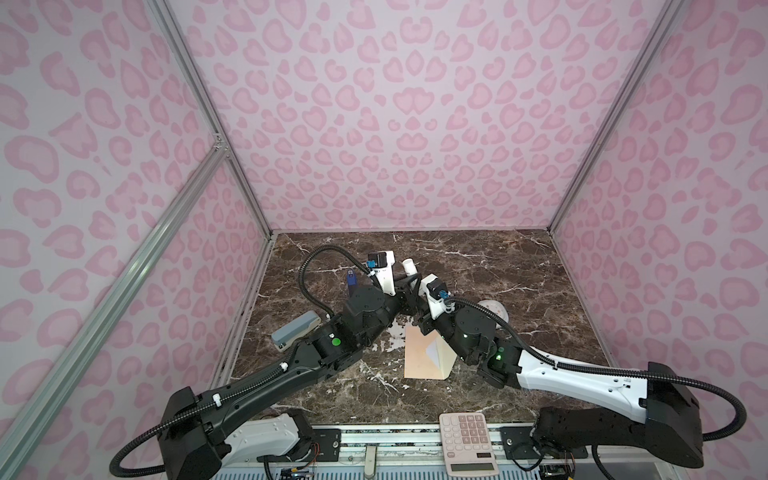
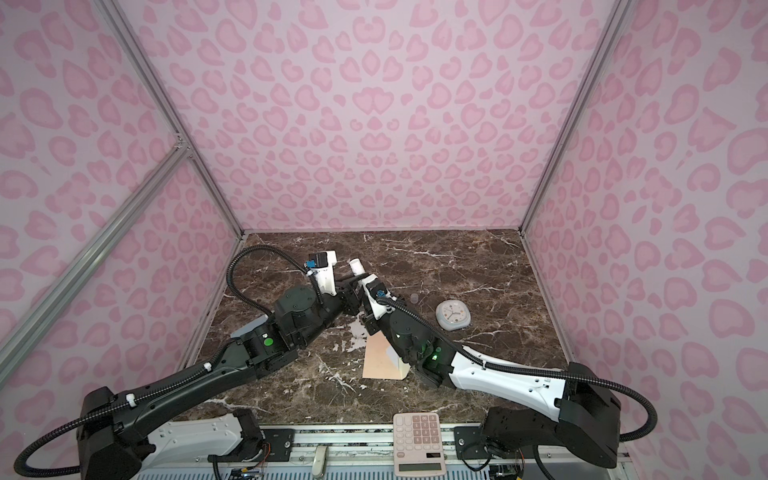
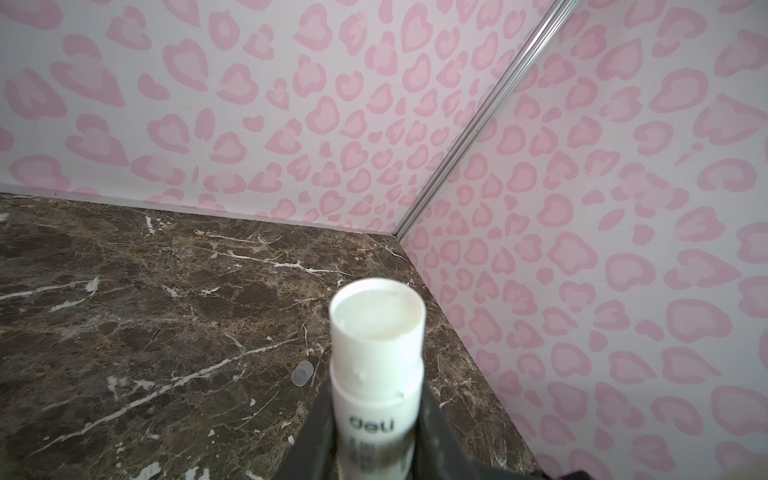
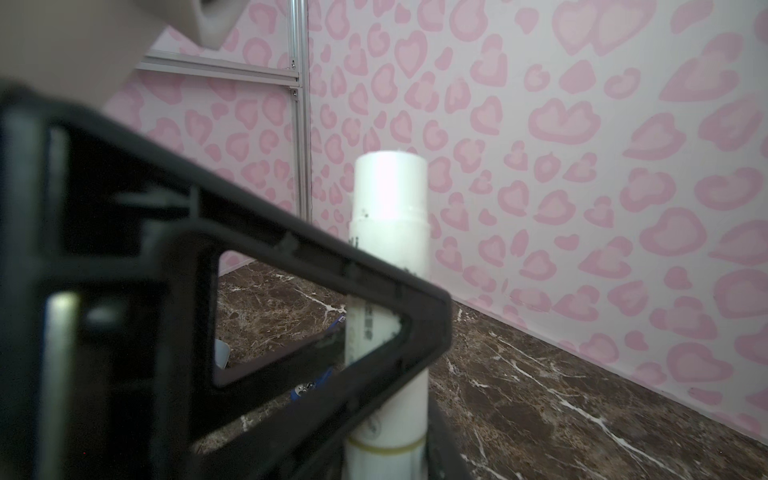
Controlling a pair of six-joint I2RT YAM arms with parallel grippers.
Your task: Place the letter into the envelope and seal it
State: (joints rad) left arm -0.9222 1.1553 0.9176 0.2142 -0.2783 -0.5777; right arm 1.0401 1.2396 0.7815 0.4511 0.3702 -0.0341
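Left hand (image 3: 377, 401) pinches glue stick (image 3: 376, 332); envelope (image 1: 419, 357) lies apart, nearer the robot.

The envelope (image 1: 419, 357) lies on the table (image 1: 519, 266), calculator (image 1: 469, 442) before it, clock (image 2: 453, 314) behind-right.

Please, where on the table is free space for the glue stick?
Free: the far right corner behind the clock; the front strip between the envelope and the calculator. Crowded: the middle around the envelope, and the left side by the stapler.
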